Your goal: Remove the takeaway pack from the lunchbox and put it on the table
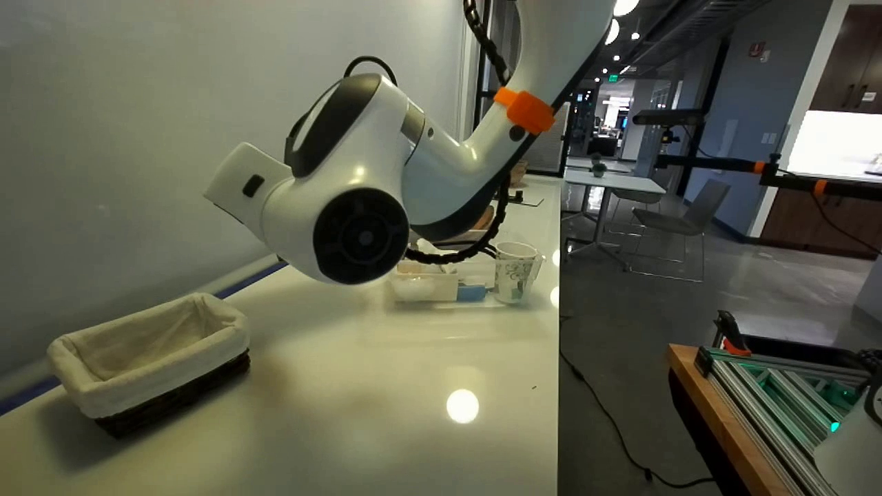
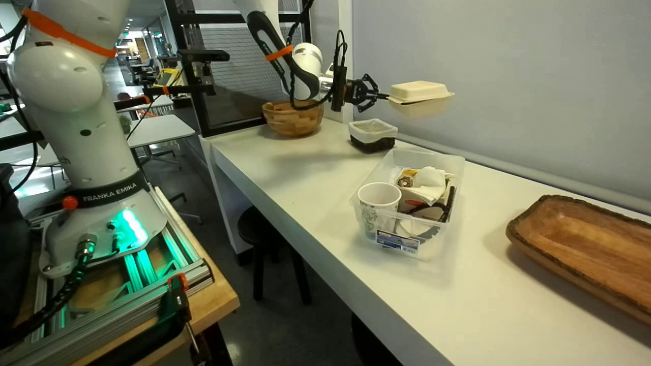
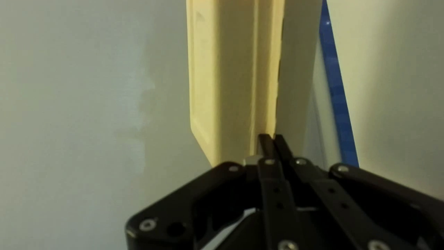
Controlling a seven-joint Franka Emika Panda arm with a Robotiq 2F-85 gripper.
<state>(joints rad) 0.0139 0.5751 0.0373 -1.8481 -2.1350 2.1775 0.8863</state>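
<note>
A pale wall [image 2: 498,91] backs the long white surface [image 2: 285,175], and the arm [image 1: 448,182] reaches across toward it. A wooden tray [image 2: 585,244] stands near the clear lunchbox [image 2: 430,249], and a white-lined basket [image 1: 165,368] sits on the box's other side, well apart. The takeaway pack [image 2: 421,96] is out of the lunchbox, held in the air toward the wall, lid up and roughly level. The tool [image 3: 272,136] is clamped on the lip at one edge of the pack, so the load juts out beyond the grip. Setting down seems the step in hand: draw back slightly from the wall, aim between lunchbox and basket, and lower slowly and straight, watching the free end for droop. The tool's linkage looks nearly as low as the pack's underside, so ease off at light contact. Let the fingers [image 3: 266,146] part only once the whole base rests, then back straight out so the thin lip does not drag.
</note>
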